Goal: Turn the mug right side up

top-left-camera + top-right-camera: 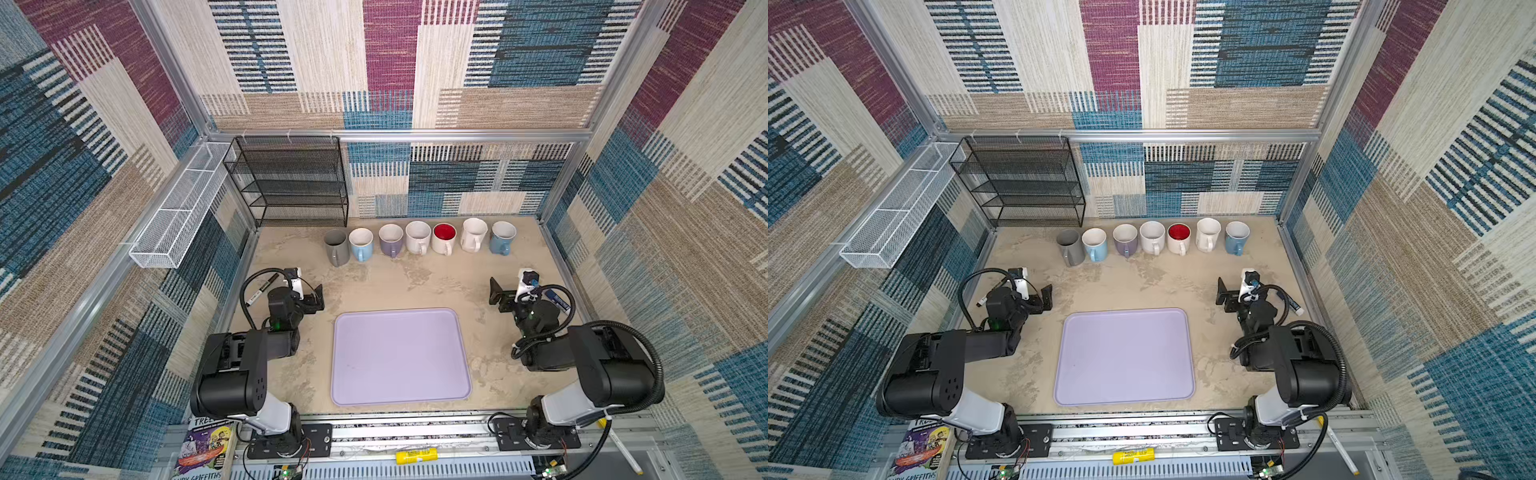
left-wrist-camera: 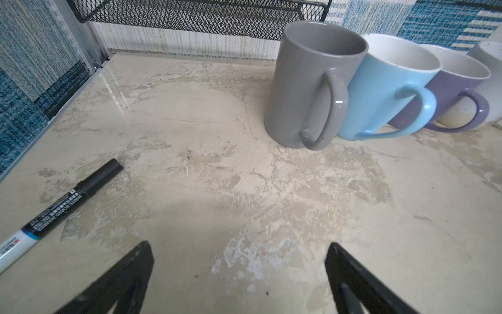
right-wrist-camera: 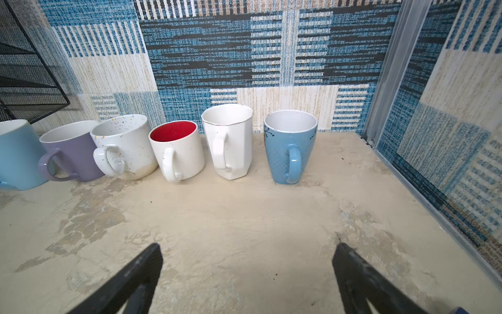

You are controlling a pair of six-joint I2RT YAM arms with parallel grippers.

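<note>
Seven mugs (image 1: 1152,236) line the far edge of the table (image 1: 415,286), each with its open mouth upward in both top views: grey mug (image 1: 336,245), light blue mug (image 1: 361,243), purple mug (image 1: 390,240), speckled mug (image 3: 125,144), red-lined mug (image 3: 176,148), faceted white mug (image 3: 229,141) and blue mug (image 3: 290,144). I find none inverted, so I judge the turning done, with nothing left to flip.

My left gripper (image 1: 319,298) hangs near the table's left edge with its jaws spread wide and empty, beside a whiteboard marker (image 2: 68,201). My right gripper (image 1: 496,296) gapes empty near the right edge. The lilac tray (image 1: 401,357) lies bare between them, toward the near edge.

To finish well, I would hold both grippers back from the row and check that each base sits flat. The grey and light blue mugs look to be nearly touching, so a nudge there could carry down the line. The faceted white and blue mugs stand apart and are safer to approach. If a correction is needed, I would come in from the handle side, low and slow.
</note>
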